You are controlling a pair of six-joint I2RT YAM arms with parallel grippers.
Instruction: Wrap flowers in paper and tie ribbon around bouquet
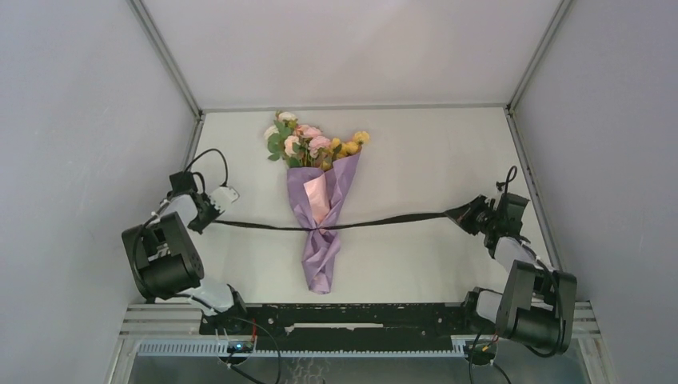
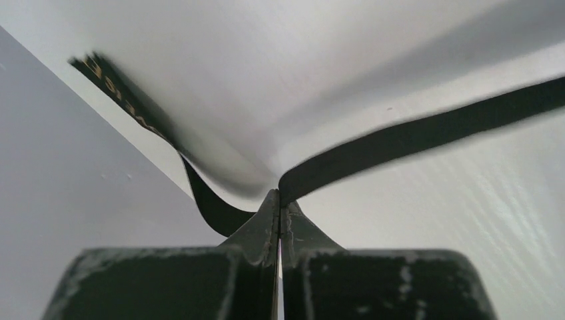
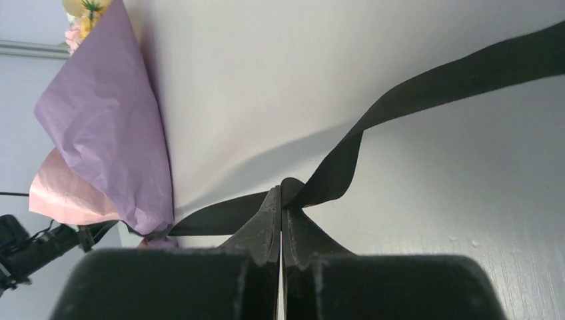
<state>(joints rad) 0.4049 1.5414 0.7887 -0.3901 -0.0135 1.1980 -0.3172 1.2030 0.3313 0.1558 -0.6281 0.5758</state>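
The bouquet (image 1: 320, 216) lies mid-table: pink, yellow and cream flowers (image 1: 308, 142) stick out of the far end of a purple paper (image 1: 322, 248) cone with a pink inner fold. A dark ribbon (image 1: 384, 219) is cinched around the cone's narrow waist and runs taut to both sides. My left gripper (image 1: 209, 222) is shut on the ribbon's left end (image 2: 413, 133), far left of the bouquet. My right gripper (image 1: 464, 214) is shut on the ribbon's right end (image 3: 333, 173), to the bouquet's right. The purple paper (image 3: 110, 133) shows in the right wrist view.
Grey enclosure walls (image 1: 80, 120) stand close to both arms at left and right. A black rail (image 1: 352, 316) with cables runs along the near table edge between the arm bases.
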